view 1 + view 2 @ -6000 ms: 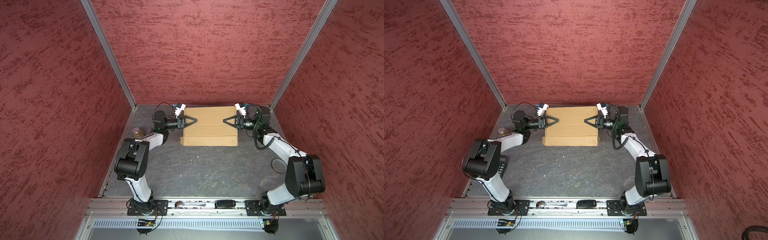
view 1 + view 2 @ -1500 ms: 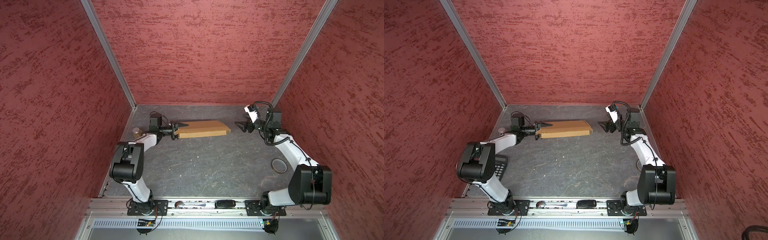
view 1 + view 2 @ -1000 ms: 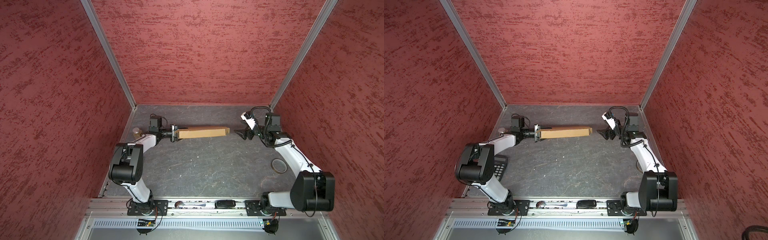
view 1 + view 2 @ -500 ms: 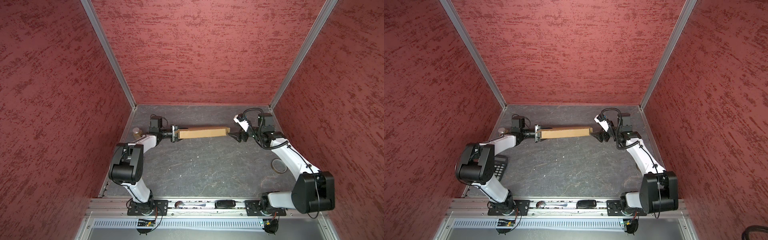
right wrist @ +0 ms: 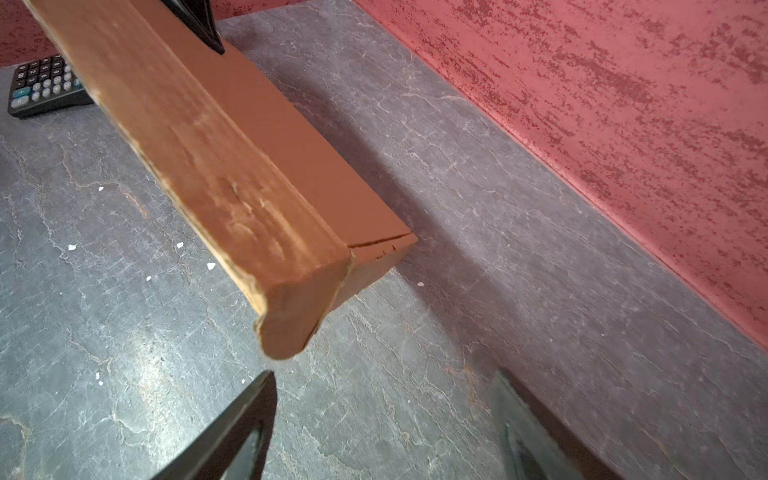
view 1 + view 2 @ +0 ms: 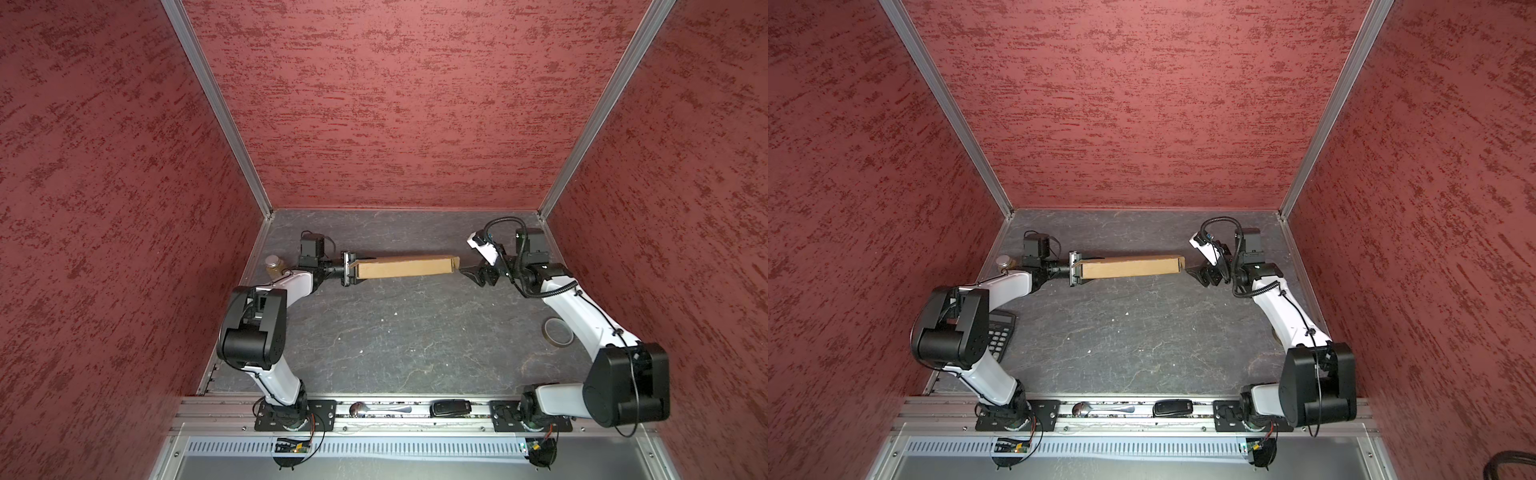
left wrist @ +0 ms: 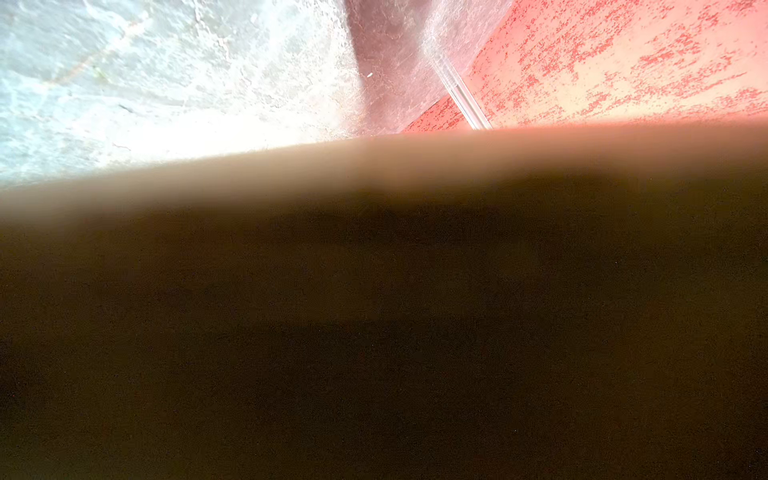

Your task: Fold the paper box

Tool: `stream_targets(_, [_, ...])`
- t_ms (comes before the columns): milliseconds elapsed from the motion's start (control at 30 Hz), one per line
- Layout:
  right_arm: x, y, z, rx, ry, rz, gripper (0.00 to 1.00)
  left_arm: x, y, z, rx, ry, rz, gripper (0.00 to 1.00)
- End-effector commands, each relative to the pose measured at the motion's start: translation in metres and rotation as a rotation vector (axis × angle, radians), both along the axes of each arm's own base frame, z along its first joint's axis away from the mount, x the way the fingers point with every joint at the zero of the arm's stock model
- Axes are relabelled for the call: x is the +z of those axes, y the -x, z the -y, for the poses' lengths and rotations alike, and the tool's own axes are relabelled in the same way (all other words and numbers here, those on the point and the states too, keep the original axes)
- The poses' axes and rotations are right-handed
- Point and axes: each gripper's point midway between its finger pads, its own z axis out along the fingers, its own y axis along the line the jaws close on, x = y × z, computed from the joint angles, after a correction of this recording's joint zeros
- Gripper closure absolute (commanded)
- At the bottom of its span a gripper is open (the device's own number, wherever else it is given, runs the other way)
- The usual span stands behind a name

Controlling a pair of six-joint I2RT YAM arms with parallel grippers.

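Where both top views take in the whole cell, the paper box (image 6: 405, 267) (image 6: 1131, 267) appears as a closed, flat slab of tan-brown cardboard turned on edge. It is long and narrow and lies crosswise near the back of the table (image 6: 395, 332), between my two arms. My left gripper (image 6: 351, 269) (image 6: 1077, 270) is clamped on its left end, with my forearm stretched low toward the box. My right gripper (image 6: 464, 271) (image 6: 1190, 272) points at its right end and stops just short of it, wrist bent inward.

Left wrist view: blurred brown cardboard (image 7: 374, 291) fills the lower two-thirds, too close to show my fingers. Pale table and red wall lie beyond.

Right wrist view: the box (image 5: 232, 145) runs diagonally away. Its narrow face is scuffed and frayed along one edge, a rounded flap corner lies nearest me, and a short dark slit marks the end. My right fingers (image 5: 241, 424) stand wide apart and empty, the flap corner just ahead of one. At the far end, a black finger of my left gripper (image 5: 195, 25) rests on the broad face. Whether the lower edge touches the table, I cannot tell.
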Motion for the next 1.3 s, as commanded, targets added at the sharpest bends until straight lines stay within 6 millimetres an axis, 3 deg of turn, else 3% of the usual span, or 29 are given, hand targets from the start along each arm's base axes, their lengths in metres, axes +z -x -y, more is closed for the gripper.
stream_targets(0, [0.014, -0.004, 0.004, 0.004, 0.016, 0.051, 0.19, 0.012, 0.004, -0.001, -0.013, 0.009, 0.048, 0.68])
stream_targets(533, [0.034, -0.013, -0.011, 0.053, -0.011, 0.075, 0.20, 0.014, 0.004, -0.002, -0.012, 0.008, 0.058, 0.68])
stream_targets(1267, [0.024, -0.010, -0.028, 0.102, -0.018, 0.037, 0.20, 0.014, 0.005, -0.002, -0.015, 0.007, 0.061, 0.69])
